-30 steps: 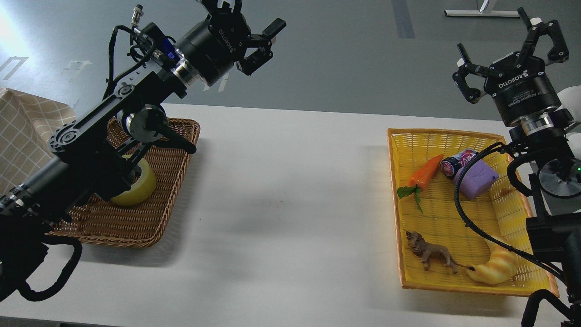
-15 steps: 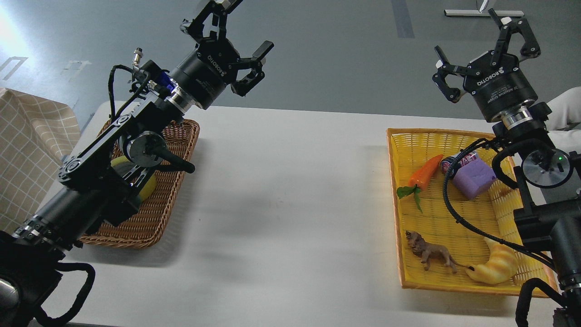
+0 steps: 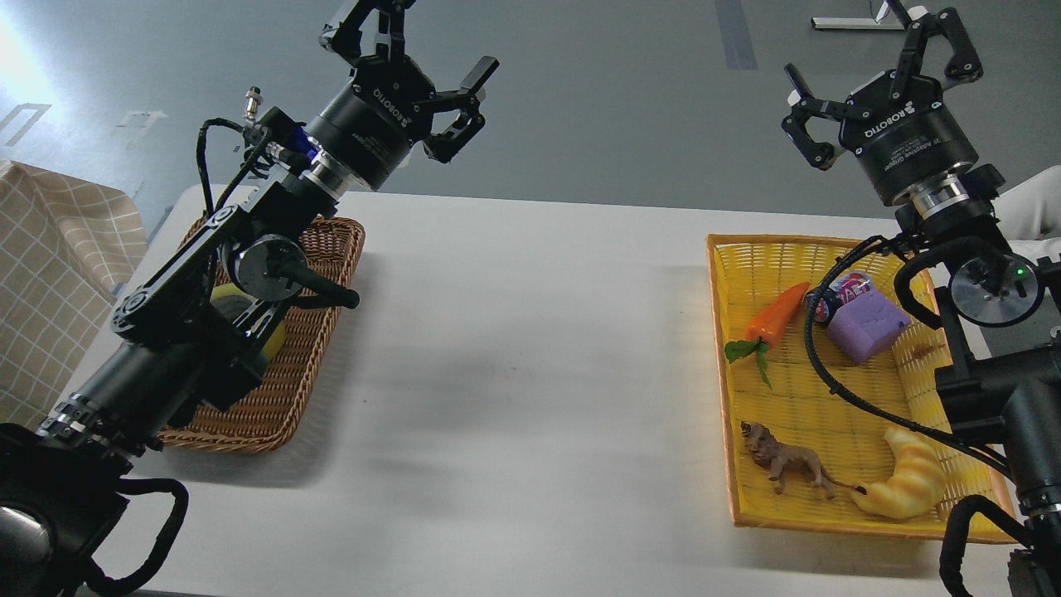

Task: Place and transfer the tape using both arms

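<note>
The yellow tape roll (image 3: pixel 272 342) lies in the brown wicker basket (image 3: pixel 311 365) at the left of the table, mostly hidden behind my left arm; only slivers of it show. My left gripper (image 3: pixel 419 62) is raised high above the table's far edge, beyond the basket, open and empty. My right gripper (image 3: pixel 879 70) is raised high beyond the yellow basket (image 3: pixel 729 390) at the right, open and empty. Both grippers are far from the tape.
The yellow basket holds a toy carrot (image 3: pixel 775 313), a small can (image 3: pixel 833 300), a purple block (image 3: pixel 866 330), a lion figure (image 3: pixel 787 468) and a yellow croissant toy (image 3: pixel 908 485). A checked cloth (image 3: pixel 41 274) lies at the far left. White tabletop (image 3: pixel 530 373) spans between the baskets.
My left arm has swung back and left, covering more of the tape, with its gripper sinking slightly. My right gripper has moved up and left. Both stayed open.
</note>
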Available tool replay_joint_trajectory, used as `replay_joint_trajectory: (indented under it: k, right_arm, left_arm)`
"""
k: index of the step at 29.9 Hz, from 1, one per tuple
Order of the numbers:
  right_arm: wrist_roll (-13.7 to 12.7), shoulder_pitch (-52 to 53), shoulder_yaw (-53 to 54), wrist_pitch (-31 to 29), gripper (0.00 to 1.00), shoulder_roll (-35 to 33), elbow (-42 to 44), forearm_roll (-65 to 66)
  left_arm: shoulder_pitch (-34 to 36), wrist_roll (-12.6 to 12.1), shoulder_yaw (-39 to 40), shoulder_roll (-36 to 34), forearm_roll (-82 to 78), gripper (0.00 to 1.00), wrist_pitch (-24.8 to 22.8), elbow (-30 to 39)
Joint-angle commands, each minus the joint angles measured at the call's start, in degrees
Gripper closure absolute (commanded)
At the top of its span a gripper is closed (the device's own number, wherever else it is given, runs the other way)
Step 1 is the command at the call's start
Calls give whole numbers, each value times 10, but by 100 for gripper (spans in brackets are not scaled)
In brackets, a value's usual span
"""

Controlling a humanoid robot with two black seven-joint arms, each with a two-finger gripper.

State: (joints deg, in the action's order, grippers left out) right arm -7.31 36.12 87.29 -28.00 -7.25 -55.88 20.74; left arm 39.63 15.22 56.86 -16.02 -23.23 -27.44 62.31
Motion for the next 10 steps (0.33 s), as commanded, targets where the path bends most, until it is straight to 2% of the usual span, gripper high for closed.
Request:
replay_joint_trajectory:
  k: [1,10]
  right_arm:
    - [0,1,0,0,1,7,-1,0]
    - [0,5,-1,0,1,7,-8,-1]
  left_arm:
    - [-6,-1,4,0,21,2,-2,0]
    - [-9,-1,5,0,25,2,-2,0]
